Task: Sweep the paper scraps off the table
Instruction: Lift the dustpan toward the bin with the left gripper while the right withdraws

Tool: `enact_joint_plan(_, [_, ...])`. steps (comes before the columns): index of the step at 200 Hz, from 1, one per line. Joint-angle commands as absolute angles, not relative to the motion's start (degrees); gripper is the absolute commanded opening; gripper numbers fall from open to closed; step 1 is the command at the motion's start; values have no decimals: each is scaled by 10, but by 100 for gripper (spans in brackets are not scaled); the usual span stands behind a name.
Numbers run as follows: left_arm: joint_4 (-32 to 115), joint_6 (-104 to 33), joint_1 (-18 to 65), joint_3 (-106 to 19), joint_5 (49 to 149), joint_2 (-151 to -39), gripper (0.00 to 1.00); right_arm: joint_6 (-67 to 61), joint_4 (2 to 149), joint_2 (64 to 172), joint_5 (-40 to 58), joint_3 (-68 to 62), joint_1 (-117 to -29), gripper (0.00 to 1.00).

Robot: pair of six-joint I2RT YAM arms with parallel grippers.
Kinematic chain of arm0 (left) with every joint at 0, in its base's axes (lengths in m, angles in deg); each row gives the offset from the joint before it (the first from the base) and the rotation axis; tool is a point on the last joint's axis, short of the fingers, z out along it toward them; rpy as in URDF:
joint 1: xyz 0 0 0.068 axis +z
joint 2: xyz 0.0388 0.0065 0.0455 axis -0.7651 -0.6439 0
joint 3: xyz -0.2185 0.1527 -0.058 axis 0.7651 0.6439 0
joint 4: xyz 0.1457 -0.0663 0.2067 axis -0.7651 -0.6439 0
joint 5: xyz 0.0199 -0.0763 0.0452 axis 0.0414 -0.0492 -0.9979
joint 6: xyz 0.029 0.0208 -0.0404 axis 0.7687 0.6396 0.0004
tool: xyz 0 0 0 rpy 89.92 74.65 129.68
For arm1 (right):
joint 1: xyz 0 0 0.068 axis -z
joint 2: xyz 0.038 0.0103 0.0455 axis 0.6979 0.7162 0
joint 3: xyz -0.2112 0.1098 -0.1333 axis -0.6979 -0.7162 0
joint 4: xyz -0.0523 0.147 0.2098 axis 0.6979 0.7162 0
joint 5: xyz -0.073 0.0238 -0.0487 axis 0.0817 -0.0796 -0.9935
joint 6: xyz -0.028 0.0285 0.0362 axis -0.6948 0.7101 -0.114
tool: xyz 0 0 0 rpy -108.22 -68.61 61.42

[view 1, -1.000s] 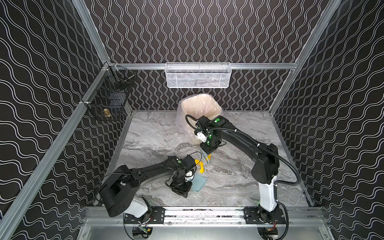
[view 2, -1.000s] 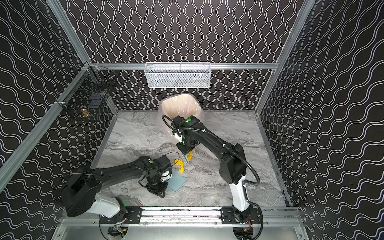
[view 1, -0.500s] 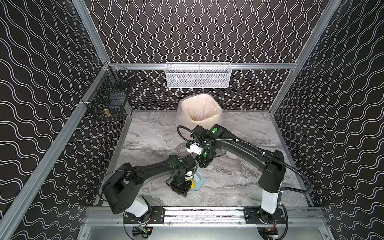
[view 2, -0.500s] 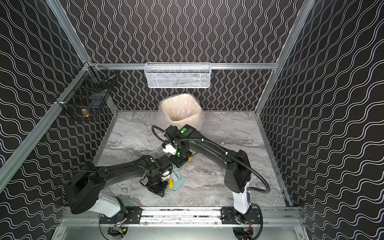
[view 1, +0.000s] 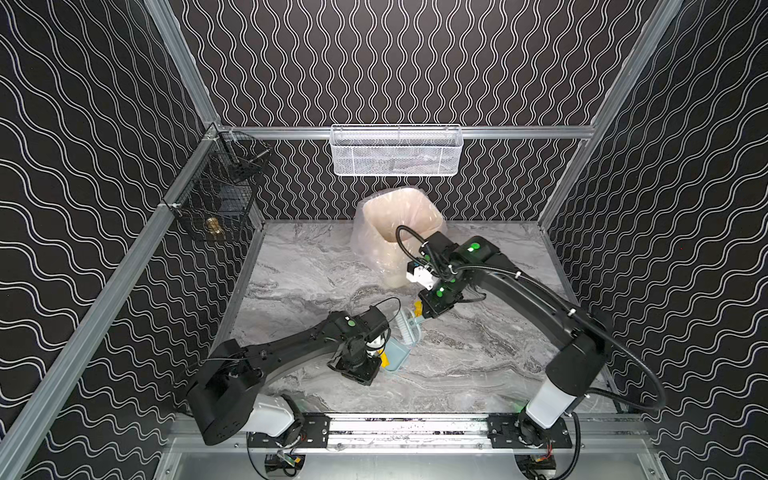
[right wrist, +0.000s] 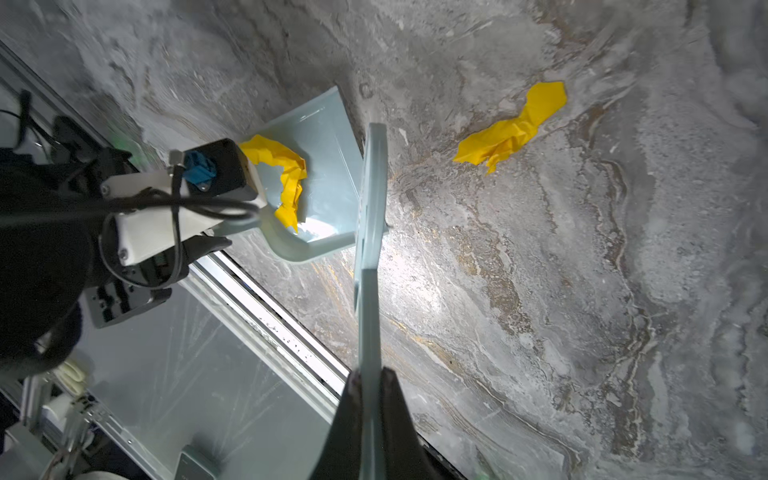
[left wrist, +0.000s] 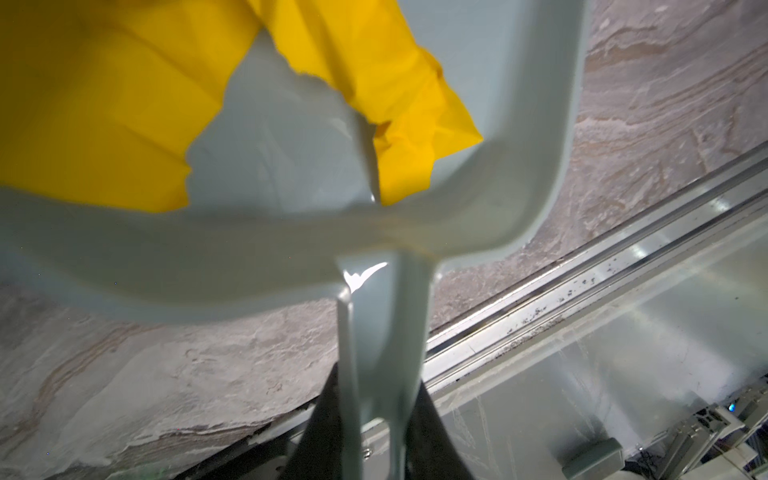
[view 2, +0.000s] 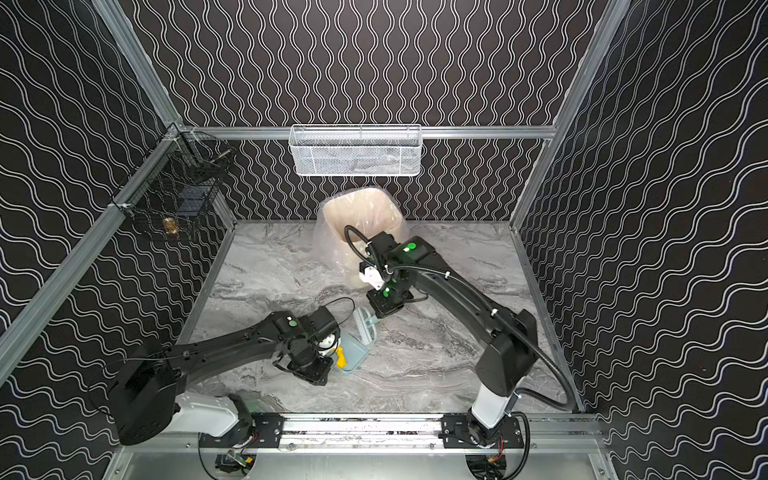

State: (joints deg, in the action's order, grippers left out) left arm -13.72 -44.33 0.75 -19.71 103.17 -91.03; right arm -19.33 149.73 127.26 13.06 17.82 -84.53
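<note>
I am drawing my right gripper point(view 1: 424, 316) and brush point(view 1: 409, 332) back toward the upper right in both top views, off the dustpan point(view 2: 358, 352). One yellow scrap point(right wrist: 286, 178) is now lying inside it; a second yellow scrap point(right wrist: 515, 129), probably just uncovered, is showing.

Readable text, labels, brand marks, numbers, signs: none legible in any view.
</note>
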Motion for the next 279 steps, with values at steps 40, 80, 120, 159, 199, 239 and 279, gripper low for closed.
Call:
enact_joint_plan(40, [-190,-469,13,-253,987,-845,0,-138,1447,1173,170,135,-776,0])
enact_joint_plan(80, [-260,-468,36,-332,966,-823,0,-128,1439,1122,177,86,-711,0])
enact_joint_plan(120, [-334,-450,66,-415,941,-810,0,-117,1420,1083,196,42,-642,0])
enact_joint_plan(159, [-387,-399,131,-507,938,-823,0,-130,1415,1085,213,32,-603,0])
enact_joint_plan(199, [-436,-328,194,-618,970,-884,0,-133,1411,1079,220,24,-587,0])
enact_joint_plan(239, [-476,-245,265,-743,1007,-969,0,-135,1408,1071,227,12,-581,0])
enact_joint_plan(279, [-477,-231,289,-843,1037,-1047,0,-136,1408,1069,231,10,-577,0])
